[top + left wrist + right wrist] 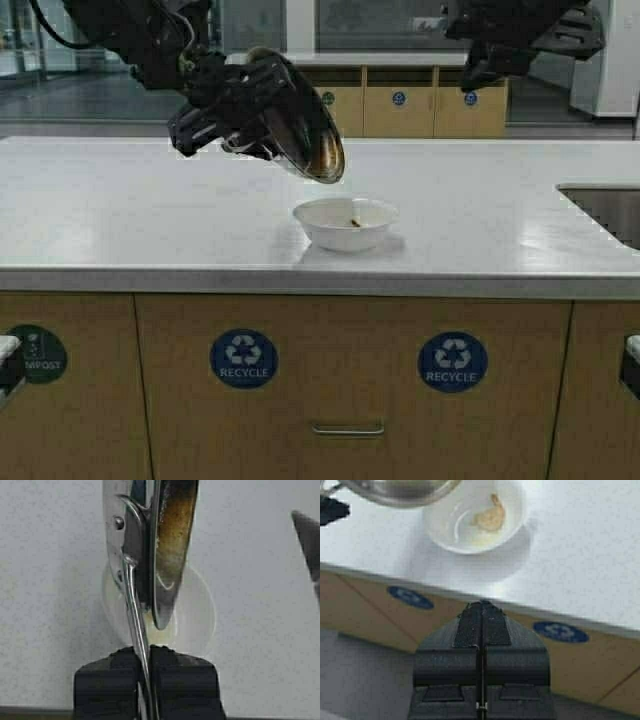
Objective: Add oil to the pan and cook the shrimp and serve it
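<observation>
Left end effector (215, 110): was seen raised above the bench (150, 215), its fingers (107, 680) pinched on the thin metal handle of the pan.
Pan (300, 120): was held tipped steeply on edge, its lower rim hanging just above the white bowl (345, 222) without touching it; a brownish film was seen on the dark interior.
Shrimp (490, 517): was found lying inside the white bowl, pale and curled, beside a little yellowish liquid at the bowl's bottom.
White bowl: was set upright on the bench, near its front edge, under the pan's lowered rim.
Right end effector (481, 611): was held high and well apart from the bowl, on the right, out over the front edge of the bench; its fingers were pressed together with nothing between them.
Cabinet fronts (340, 390): were marked with round blue recycle labels (244, 358) below the bench.
Sink (610, 212): was partly seen at the right edge of the bench.
</observation>
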{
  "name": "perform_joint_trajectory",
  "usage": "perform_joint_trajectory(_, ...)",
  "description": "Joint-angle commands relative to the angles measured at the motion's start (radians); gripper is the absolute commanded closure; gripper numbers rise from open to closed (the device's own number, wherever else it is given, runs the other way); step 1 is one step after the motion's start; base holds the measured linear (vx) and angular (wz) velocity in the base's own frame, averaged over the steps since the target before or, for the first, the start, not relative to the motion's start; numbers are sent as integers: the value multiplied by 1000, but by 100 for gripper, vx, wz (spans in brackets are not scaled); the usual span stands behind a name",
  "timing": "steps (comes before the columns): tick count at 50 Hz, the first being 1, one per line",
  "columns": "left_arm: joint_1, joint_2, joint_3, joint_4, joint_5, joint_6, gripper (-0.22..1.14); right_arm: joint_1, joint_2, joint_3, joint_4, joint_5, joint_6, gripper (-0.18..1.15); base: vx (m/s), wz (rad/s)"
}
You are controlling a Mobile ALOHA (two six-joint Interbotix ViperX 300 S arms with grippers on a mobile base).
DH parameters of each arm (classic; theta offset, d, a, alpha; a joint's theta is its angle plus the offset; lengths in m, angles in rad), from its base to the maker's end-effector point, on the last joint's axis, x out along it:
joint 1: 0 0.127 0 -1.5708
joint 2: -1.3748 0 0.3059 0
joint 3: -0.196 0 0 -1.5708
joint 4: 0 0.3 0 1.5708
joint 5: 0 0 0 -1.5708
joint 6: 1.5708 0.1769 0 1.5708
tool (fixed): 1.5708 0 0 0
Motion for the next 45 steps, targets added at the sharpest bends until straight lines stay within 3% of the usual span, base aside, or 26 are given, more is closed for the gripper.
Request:
perform_joint_trajectory(1, 0, -72, 6, 81, -118, -143, 87, 2, -8, -9, 2, -11, 2, 92, 0, 0)
perform_joint_trajectory(12, 67, -38, 83, 201, -391, -523, 87, 2, -5, -11, 2, -11, 2, 92, 0, 0)
perform_joint_trajectory(19, 117, 2, 130, 210, -558, -680, 87, 2, -3, -11, 3, -11, 3, 92, 0, 0)
perform_joint_trajectory(45, 170, 253, 193, 127, -867, -891, 87, 2, 12, -12, 3, -9, 3, 92, 0, 0)
